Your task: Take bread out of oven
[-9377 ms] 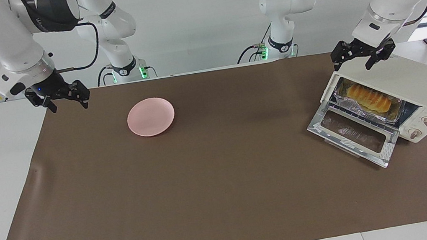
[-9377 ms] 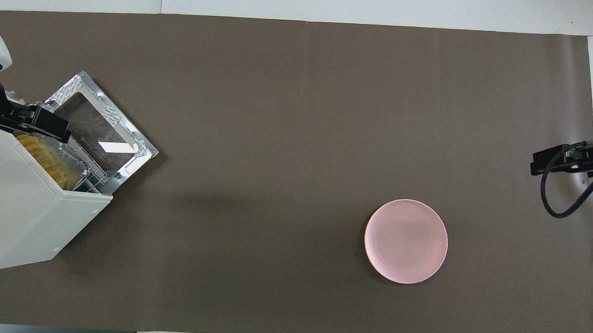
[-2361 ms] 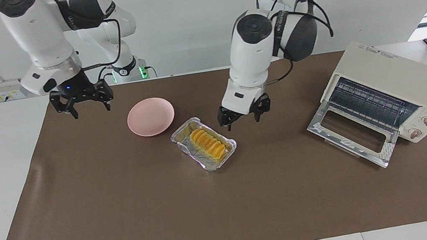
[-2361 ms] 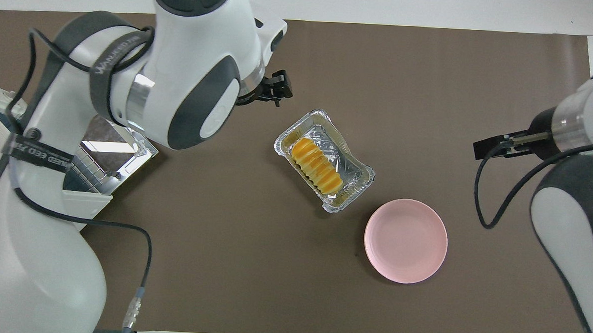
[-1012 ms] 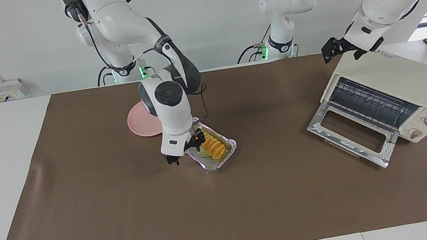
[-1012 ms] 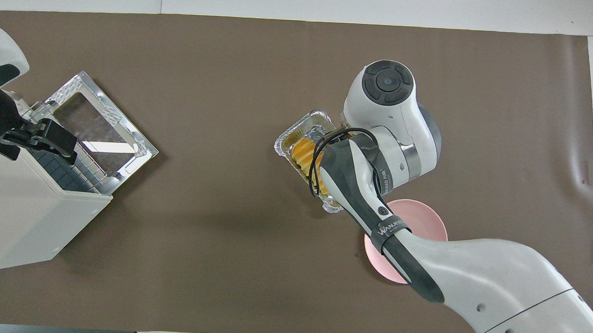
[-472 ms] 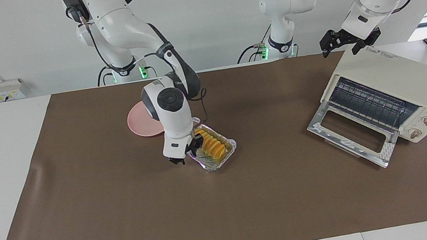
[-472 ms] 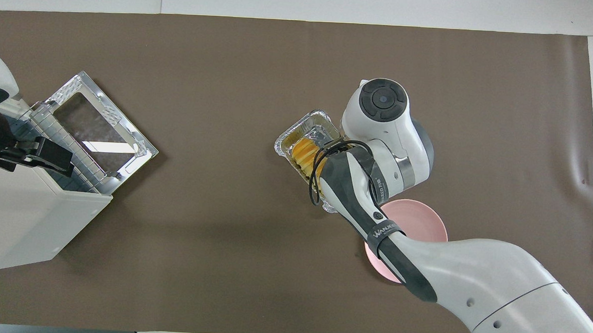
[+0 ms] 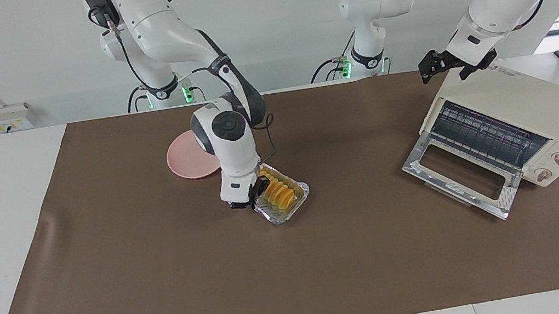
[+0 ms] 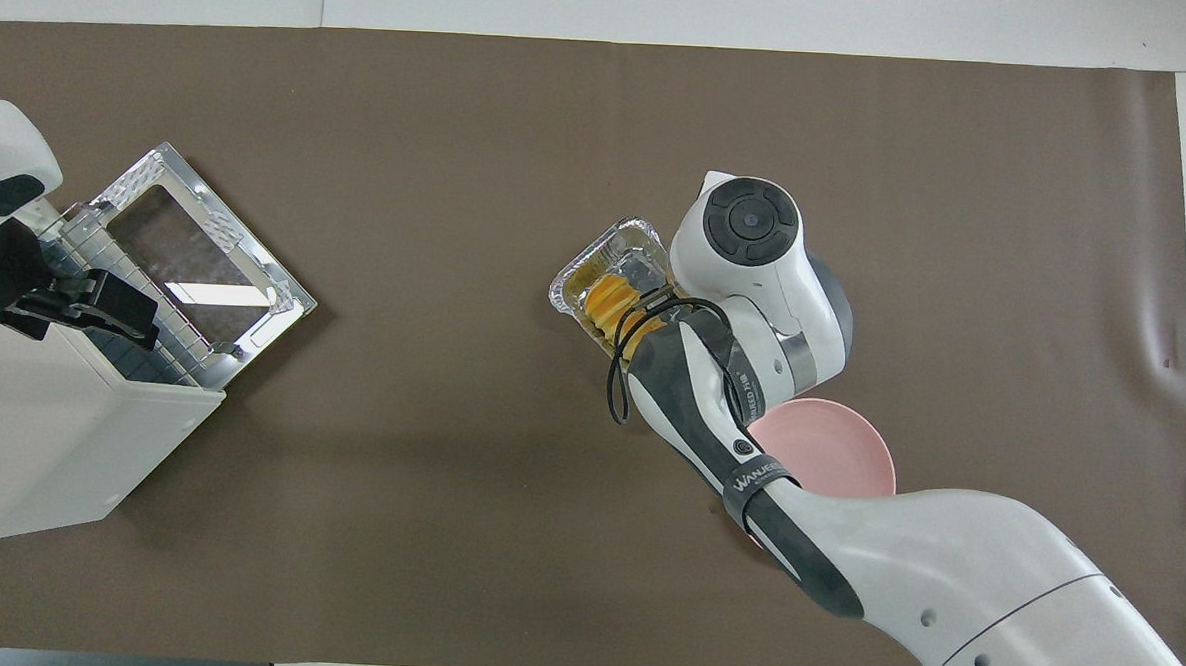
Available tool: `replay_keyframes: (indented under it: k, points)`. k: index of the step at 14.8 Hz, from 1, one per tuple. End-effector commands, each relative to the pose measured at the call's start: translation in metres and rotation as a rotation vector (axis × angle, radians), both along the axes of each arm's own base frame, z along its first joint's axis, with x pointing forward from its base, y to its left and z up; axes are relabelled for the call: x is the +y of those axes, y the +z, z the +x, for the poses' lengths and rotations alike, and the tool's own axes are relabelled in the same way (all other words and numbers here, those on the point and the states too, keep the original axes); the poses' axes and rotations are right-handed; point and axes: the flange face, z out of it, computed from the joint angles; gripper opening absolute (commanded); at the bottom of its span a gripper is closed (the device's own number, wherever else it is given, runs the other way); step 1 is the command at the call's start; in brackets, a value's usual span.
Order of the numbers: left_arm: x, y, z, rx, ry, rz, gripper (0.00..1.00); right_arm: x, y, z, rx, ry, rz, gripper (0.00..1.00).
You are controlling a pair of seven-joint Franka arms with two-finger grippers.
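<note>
The bread [image 9: 279, 193] [image 10: 609, 299], a ridged golden-orange loaf, lies in a crinkled foil tray [image 9: 294, 207] [image 10: 577, 275] on the brown mat, out of the oven [image 9: 525, 98] [image 10: 48, 429]. The oven's glass door [image 9: 460, 180] hangs down open and its wire rack is bare. My right gripper [image 9: 252, 197] is down at the tray's long side toward the right arm's end, shut on the tray's rim; from overhead the arm hides it. My left gripper [image 9: 444, 74] [image 10: 104, 304] hovers open over the oven's top edge.
A pink plate [image 9: 183, 163] [image 10: 838, 449] lies on the mat beside the tray, nearer to the robots, partly covered by the right arm. The mat [image 9: 165, 285] spreads across the table.
My right gripper slid in against the foil tray and shut on its rim; a second ago its fingers straddled the rim, open. The left gripper barely shifted above the oven.
</note>
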Motion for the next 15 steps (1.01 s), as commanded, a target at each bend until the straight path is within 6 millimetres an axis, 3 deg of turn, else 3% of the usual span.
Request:
replay_keyframes:
  k: [1,4,6,8,10,15]
  points:
    - [-0.005,0.0,0.001,-0.023,-0.026,0.003,1.0,-0.016,0.018,0.011,-0.028,-0.034,0.009,0.0]
    - [0.0,-0.001,-0.001,-0.021,-0.016,0.005,1.0,-0.075,0.039,0.041,-0.028,-0.101,0.015,0.0]
    - [0.004,0.005,-0.001,-0.031,-0.007,0.005,1.0,-0.103,0.046,0.052,-0.009,-0.152,0.079,0.0]
    - [0.005,0.008,-0.003,-0.034,-0.002,0.005,1.0,-0.159,0.044,0.064,0.009,-0.249,0.132,0.0]
    - [0.005,0.008,-0.003,-0.036,-0.002,0.005,1.0,-0.198,0.038,0.068,0.016,-0.317,0.144,0.0]
    - [0.005,0.009,-0.003,-0.037,-0.002,0.005,1.0,-0.275,-0.005,0.044,0.028,-0.49,0.17,0.0]
